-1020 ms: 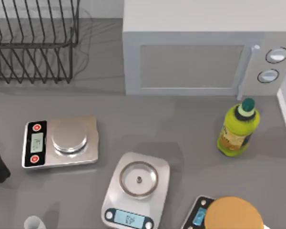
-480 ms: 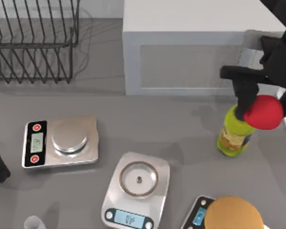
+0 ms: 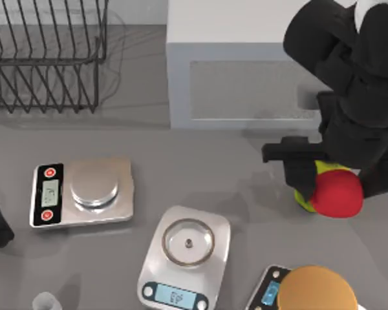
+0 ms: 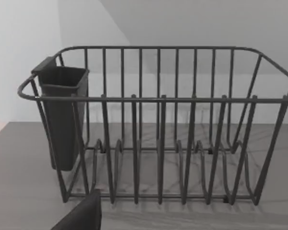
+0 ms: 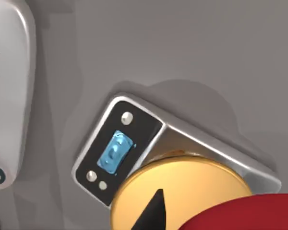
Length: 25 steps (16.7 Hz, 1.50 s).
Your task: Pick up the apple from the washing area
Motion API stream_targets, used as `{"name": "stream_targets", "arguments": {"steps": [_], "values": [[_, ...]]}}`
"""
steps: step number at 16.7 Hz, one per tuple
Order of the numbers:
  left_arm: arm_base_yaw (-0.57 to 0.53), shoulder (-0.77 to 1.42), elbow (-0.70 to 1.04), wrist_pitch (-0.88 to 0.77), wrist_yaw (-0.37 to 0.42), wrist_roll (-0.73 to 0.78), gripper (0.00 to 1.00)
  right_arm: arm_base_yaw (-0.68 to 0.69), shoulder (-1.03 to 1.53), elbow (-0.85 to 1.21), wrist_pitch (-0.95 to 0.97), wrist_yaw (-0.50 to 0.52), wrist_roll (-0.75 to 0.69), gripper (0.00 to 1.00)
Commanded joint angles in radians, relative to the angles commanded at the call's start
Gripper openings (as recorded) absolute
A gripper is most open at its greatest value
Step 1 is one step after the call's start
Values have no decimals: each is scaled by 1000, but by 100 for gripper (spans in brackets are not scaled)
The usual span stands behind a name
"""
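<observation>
Top view: at right of the frame the right claw [image 3: 323,184] grips the apple [image 3: 337,194], lifted above the bottle [image 3: 302,196] to clear the tabletop [image 3: 200,168]. Left wrist view: the parked left arm faces the rack [image 4: 158,129]; its claw's state I cannot tell. Right wrist view: the apple [image 5: 240,215] sits at lower right, over the disc [image 5: 182,189] on a scale [image 5: 134,143].

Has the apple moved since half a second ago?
Yes. In the top view the apple, held by the right gripper, has shifted down-left, from beside the bottle's cap to over the yellow-green bottle body.
</observation>
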<state>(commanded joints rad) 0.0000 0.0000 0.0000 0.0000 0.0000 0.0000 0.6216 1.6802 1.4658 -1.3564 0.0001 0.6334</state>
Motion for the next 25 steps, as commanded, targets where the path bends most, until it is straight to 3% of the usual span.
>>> {"name": "stream_targets", "arguments": {"steps": [6,17,24,25], "values": [[0,0,0,0,0,0,100,2,4,-24,26,-6,0,0],[0,0,0,0,0,0,100,-14,55,-292,383,15,24,0],[0,0,0,0,0,0,100,5,80,-354,433,0,6,0],[0,0,0,0,0,0,100,5,80,-354,433,0,6,8]]}}
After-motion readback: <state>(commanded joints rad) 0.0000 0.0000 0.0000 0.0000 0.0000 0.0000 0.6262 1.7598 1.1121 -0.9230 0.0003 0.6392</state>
